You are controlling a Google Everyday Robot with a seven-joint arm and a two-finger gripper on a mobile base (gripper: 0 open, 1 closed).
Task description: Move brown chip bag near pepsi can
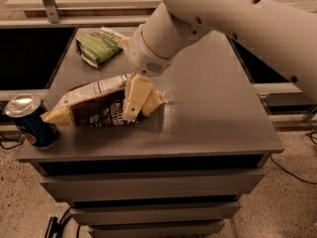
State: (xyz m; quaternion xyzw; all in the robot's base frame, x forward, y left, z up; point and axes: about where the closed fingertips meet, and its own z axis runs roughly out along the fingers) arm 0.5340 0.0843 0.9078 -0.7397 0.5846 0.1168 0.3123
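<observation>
Shows the gripper (134,100) low over the counter (213,108), jaws open over the right part of the brown chip bag (94,110). Lies at front left, long axis left to right, left tip just beside the pepsi can (30,123).

so the brown chip bag (94,112) is lying flat on its side near the table's (213,108) front left, dark brown middle, white label panel up, cream ends; its left tip is right by the pepsi can (28,123), upright on the front-left corner, blue, silver top; the gripper (132,105) is down over the bag's right end
</observation>
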